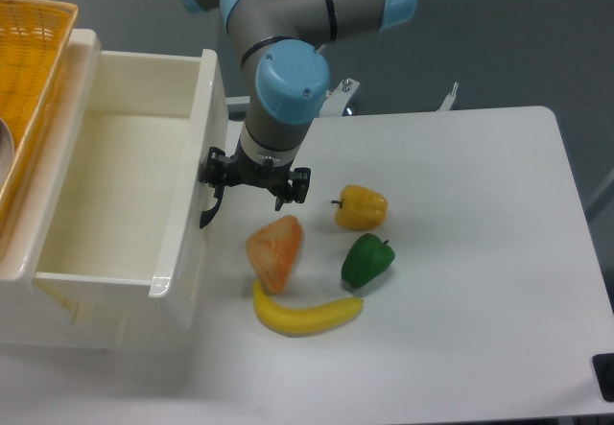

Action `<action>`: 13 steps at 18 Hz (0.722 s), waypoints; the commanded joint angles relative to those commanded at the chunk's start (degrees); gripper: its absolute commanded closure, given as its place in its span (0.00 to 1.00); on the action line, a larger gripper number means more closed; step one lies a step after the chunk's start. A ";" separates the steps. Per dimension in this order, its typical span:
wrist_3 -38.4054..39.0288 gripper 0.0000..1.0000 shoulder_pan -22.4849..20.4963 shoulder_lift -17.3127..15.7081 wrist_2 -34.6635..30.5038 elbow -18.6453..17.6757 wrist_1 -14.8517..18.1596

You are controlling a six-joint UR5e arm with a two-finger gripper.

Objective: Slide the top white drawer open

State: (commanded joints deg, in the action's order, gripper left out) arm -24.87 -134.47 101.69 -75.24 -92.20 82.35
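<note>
- The top white drawer [125, 195], a wide shallow cream-white box, stands pulled well out of its cabinet at the left of the white tabletop [460, 252], its panelled front toward the fruit.
- The black two-finger claw [253, 177] sits at the black arched handle [208, 210] on that front. One finger is right at the handle, and the claw is open, not clenched on it.
- To do this well, I judge the pull should run straight along the drawer's travel, level and slow, stopping short of the orange wedge-shaped fruit [274, 250] and the yellow banana [307, 315] just beside the front.
- The drawer's inside shows bare, with nothing in it.
- The yellow wicker basket [29, 60] rests on the cabinet top; a grey rim shows at its edge, too cropped to name.
- A yellow pepper [360, 206] and a green pepper [367, 258] lie loose, in no container.
</note>
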 joint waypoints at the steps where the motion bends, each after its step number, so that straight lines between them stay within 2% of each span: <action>1: 0.00 0.00 0.00 0.00 0.00 -0.09 0.00; 13: 0.09 0.00 -3.34 -0.26 3.16 0.44 1.76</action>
State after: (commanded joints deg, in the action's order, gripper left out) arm -24.79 -137.81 101.43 -72.07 -91.76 84.11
